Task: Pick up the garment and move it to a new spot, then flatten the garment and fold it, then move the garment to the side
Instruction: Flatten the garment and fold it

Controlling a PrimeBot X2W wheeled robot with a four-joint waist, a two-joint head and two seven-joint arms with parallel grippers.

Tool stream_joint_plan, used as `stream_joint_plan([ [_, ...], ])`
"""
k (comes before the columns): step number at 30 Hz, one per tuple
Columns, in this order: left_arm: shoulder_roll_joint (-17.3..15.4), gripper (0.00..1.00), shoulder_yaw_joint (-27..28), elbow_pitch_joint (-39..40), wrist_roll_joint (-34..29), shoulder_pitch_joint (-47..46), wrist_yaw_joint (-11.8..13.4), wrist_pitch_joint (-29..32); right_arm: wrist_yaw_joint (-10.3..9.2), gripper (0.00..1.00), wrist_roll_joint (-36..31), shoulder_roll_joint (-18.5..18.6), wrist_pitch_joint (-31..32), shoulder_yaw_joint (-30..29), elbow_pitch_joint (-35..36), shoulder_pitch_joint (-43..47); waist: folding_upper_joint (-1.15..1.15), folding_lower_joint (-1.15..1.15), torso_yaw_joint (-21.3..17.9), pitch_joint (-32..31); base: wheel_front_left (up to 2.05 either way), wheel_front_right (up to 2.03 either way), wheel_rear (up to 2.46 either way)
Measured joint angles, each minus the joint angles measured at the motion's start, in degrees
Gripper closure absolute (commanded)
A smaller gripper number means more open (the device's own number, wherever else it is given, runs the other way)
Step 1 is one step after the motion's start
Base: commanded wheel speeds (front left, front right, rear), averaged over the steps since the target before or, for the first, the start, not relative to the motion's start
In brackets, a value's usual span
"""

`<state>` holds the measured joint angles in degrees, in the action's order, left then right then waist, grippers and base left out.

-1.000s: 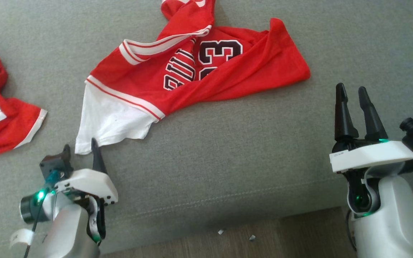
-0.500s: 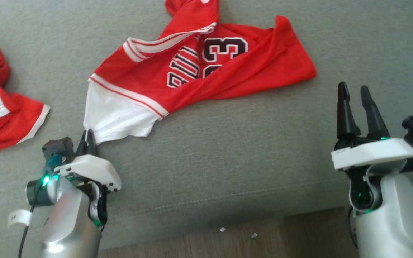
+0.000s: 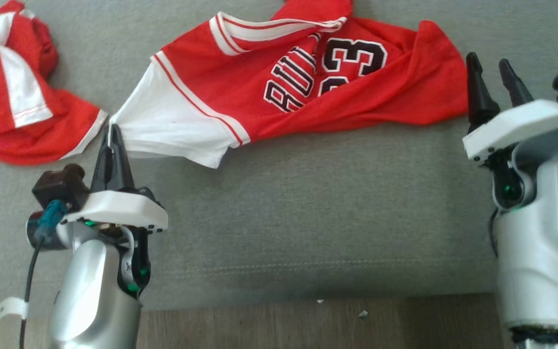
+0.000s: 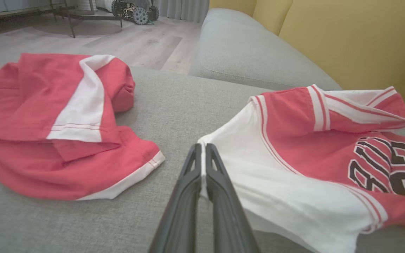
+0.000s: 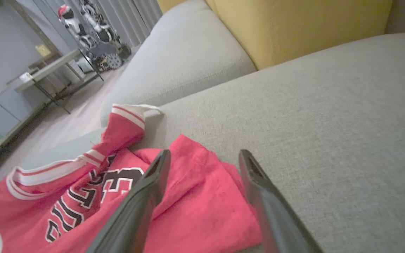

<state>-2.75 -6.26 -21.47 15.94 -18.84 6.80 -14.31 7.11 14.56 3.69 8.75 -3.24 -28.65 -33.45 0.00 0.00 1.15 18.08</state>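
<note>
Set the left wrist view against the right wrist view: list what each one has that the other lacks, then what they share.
Left wrist view's own: the left gripper shut on the jersey's white corner, and a second red-and-white garment crumpled beside it. Right wrist view's own: the right gripper, open, near the jersey's plain red end. Shared: the jersey's black lettering, the grey sofa seat, the yellow back cushion.

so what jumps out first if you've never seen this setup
The red jersey with black lettering, sprawled across the grey sofa cushion, catches the eye first. The left gripper is shut on the tip of its white panel, while the right gripper stands open by the jersey's right end. A second red and white garment lies crumpled to the left.
</note>
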Motion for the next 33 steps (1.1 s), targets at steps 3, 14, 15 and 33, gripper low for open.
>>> stream_joint_plan([
  [3,0.36,1.0,0.42,3.25,-0.26,0.76,0.35,0.0,0.0,0.0,-1.85,2.2,2.85,0.63,-3.66,-2.79,0.0,0.0,1.49,1.28,0.0,0.0,0.0],
  [14,0.63,1.0,-0.08,3.82,-0.73,0.72,0.27,0.0,0.0,0.0,-2.22,7.79,2.2,10.09,-9.1,-8.37,0.0,0.0,2.93,4.2,0.0,0.0,0.0],
  [15,0.64,1.0,-0.21,3.77,-0.71,0.71,0.27,0.0,0.0,0.0,-2.22,8.14,1.75,10.74,-9.33,-8.71,0.0,0.0,3.0,4.31,0.0,0.0,0.0],
  [33,0.66,1.0,-1.8,3.44,-0.12,0.32,0.8,0.0,0.0,0.62,0.33,9.6,-1.18,16.19,-14.91,-11.43,0.0,0.0,2.75,4.97,0.0,0.0,0.0],
])
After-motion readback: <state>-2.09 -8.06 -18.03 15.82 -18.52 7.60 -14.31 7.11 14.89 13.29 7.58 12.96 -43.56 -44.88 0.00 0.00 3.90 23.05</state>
